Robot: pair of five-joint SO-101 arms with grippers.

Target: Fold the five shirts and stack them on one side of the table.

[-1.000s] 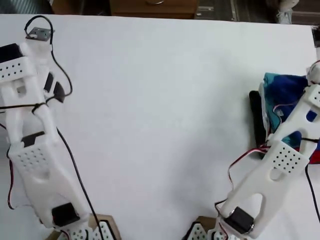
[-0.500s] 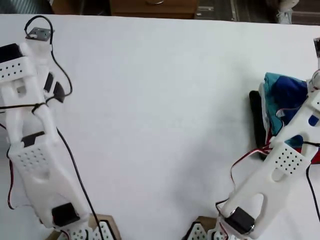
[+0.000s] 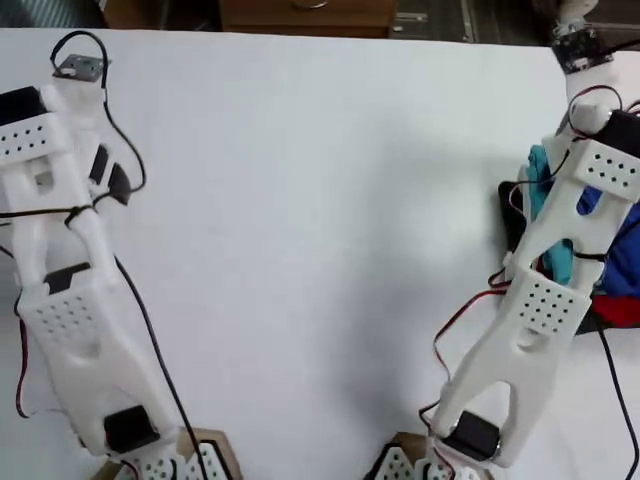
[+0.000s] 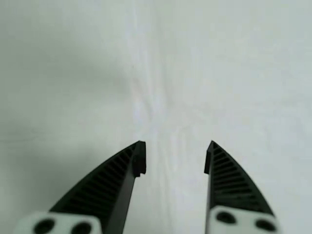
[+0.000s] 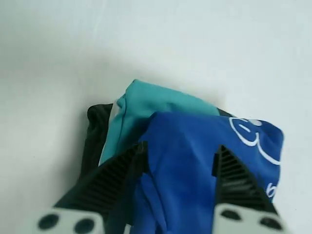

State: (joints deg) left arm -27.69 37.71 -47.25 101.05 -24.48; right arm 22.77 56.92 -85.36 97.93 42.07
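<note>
A stack of folded shirts (image 3: 538, 190) lies at the table's right edge in the high view: teal and blue (image 3: 598, 202) on top, black (image 3: 511, 215) beneath, a red edge (image 3: 620, 311) at the near side. The right arm (image 3: 545, 300) stretches over the stack and covers much of it. In the right wrist view my right gripper (image 5: 179, 153) hangs open just above the blue shirt (image 5: 195, 170), with the teal shirt (image 5: 146, 105) and the black one (image 5: 97, 126) beneath it. My left gripper (image 4: 174, 158) stands open over bare white table, far left (image 3: 108, 175).
The white table (image 3: 320, 200) spreads wide between the two arms. The left arm (image 3: 60, 300) stands folded along the left edge, with cables hanging beside it. Wooden furniture (image 3: 305, 15) sits beyond the far edge.
The right arm has swung toward the table's far side, and its wrist now covers more of the shirt stack. The left arm has not moved.
</note>
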